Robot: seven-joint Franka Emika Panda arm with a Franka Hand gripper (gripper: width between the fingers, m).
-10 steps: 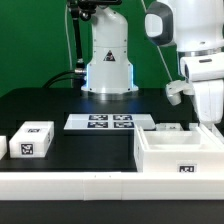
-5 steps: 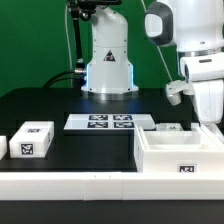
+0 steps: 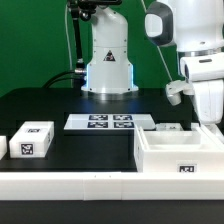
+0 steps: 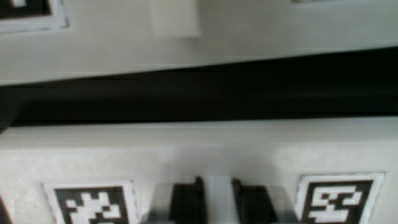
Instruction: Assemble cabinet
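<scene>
At the exterior view's left edge a small white block (image 3: 31, 140) with two tags sat on the black bench (image 3: 60, 105). In the middle lay the marker board (image 3: 110, 122), with the arm's base (image 3: 108, 60) behind it. The cabinet (image 3: 180, 155) filled the lower right, open side up, with a tag on its front wall. A second block (image 3: 167, 127) lay just behind it. The arm (image 3: 200, 60) hung at the far right, its claw (image 4: 214, 203) low at the cabinet's far corner. In the wrist view two dark fingertips (image 4: 187, 203) stood close together over white tagged plastic, too blurred to tell whether they gripped anything.
</scene>
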